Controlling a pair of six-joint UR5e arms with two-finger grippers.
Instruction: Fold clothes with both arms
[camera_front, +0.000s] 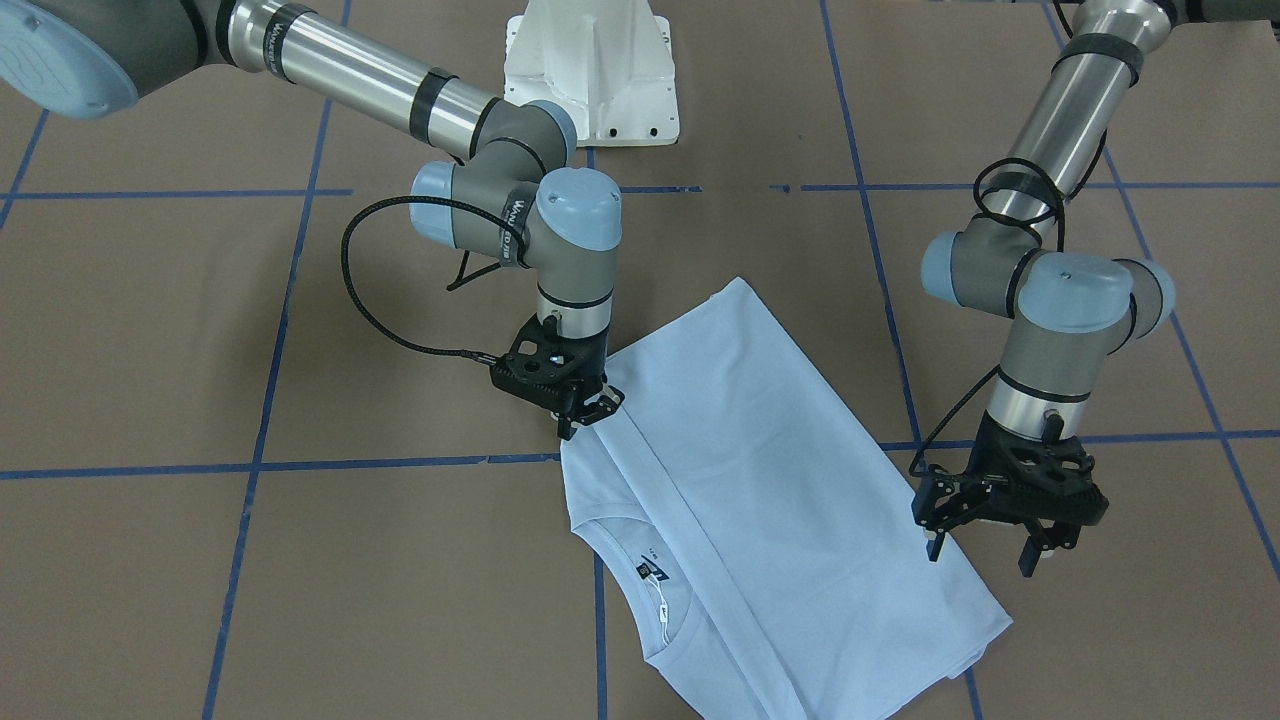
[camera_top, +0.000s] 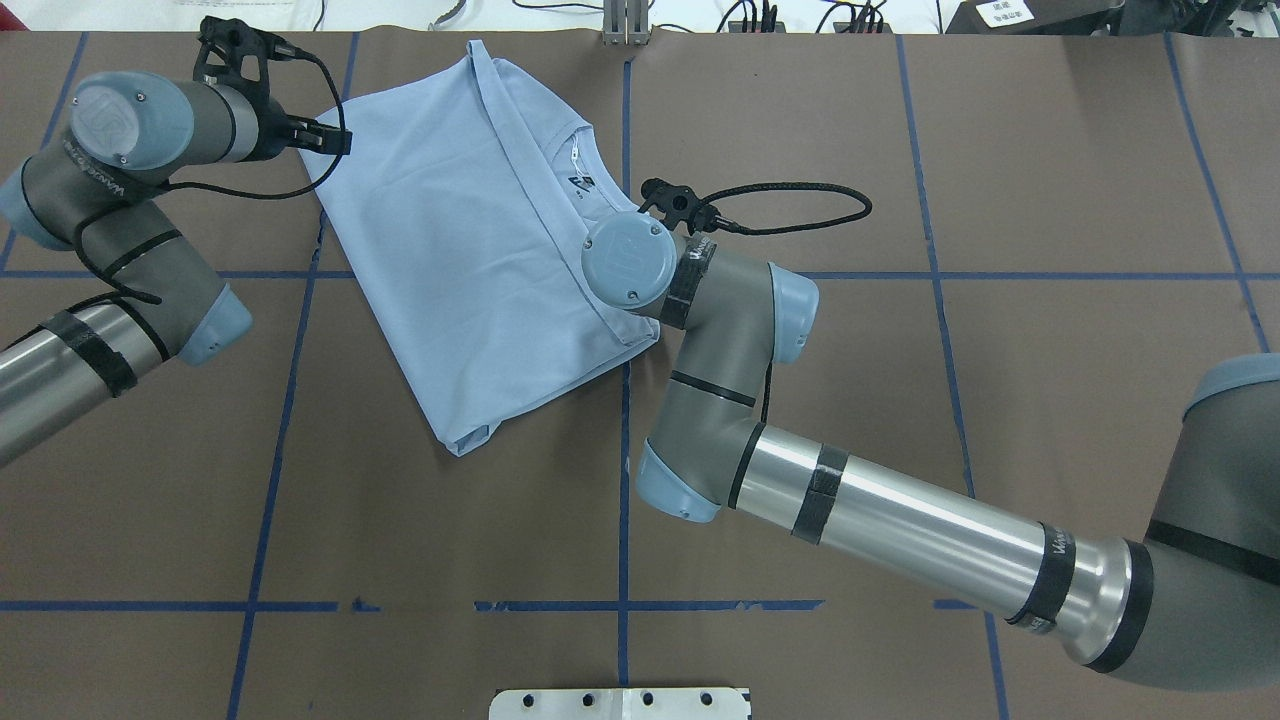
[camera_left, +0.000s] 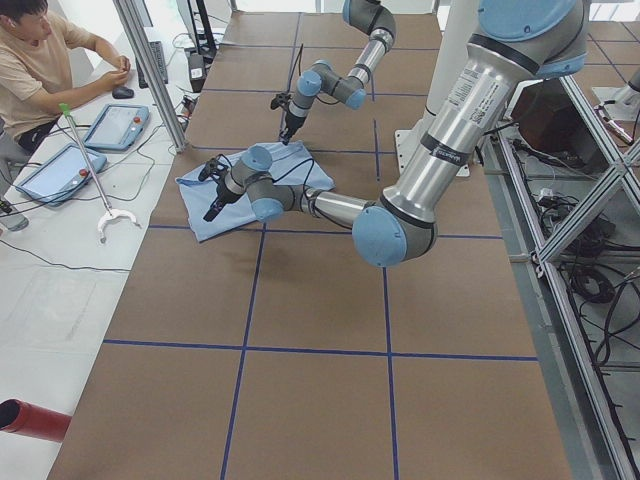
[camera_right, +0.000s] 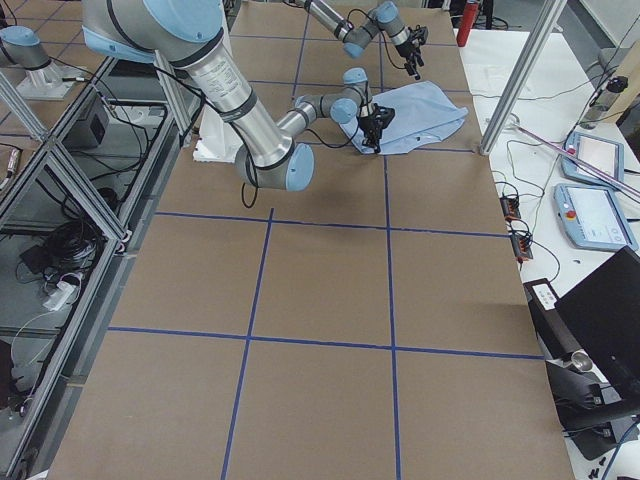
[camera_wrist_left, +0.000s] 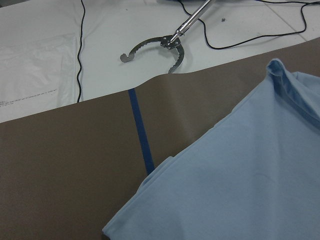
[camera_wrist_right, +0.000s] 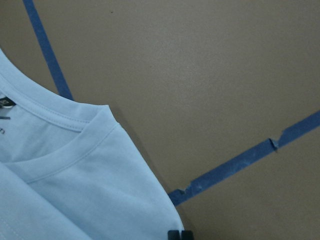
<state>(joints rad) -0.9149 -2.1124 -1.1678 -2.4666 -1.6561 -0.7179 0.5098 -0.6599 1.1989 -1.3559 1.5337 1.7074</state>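
Over the far left part of the table (camera_top: 900, 400), the left gripper (camera_front: 980, 558) hangs just above one corner of the T-shirt (camera_top: 450, 250), its jaws wide apart and nothing between them.

Beside it, the T-shirt lies flat on the far half of the table, left of the middle. I judge that one fold is already made. A hemmed edge (camera_front: 680, 520) lies across the cloth close to the collar (camera_front: 612, 530), so the lower part seems laid over the chest. The long axis now runs slantwise, from the far left toward the near middle. The collar, with its dark neck label (camera_front: 655, 572), opens toward the far right.

Further right, at the near end of that hemmed edge, the right gripper (camera_front: 592, 410) touches the cloth with its jaws closed together. Whether fabric is pinched between them I cannot tell.

The next fold seems to be in preparation. For it, I think the left gripper must go down and close on its corner. Then both ends should rise together and travel evenly, otherwise this thin fabric may wrinkle or slip out.
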